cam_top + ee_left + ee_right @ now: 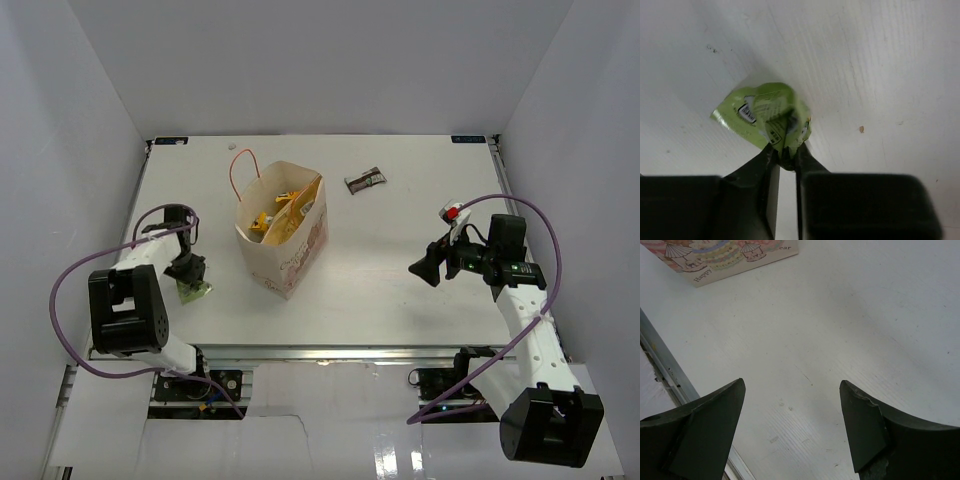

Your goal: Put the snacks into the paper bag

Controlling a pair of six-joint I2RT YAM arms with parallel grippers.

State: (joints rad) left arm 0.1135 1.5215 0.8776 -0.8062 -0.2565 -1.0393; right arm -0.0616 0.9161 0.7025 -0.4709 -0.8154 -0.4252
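Green pouch [760,107] between jaws of left tool [785,154]

Paper bag [725,257] cropped at edge, green pouch [760,110] corner hidden in left end effector [786,152]

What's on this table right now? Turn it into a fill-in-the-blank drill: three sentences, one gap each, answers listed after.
1. The pouch pinched in the left gripper is ____ in colour.
2. The right gripper holds nothing, and its jaws stand ____.
3. The yellow wrapper sits inside the ____.

Missing words: green; open; paper bag.
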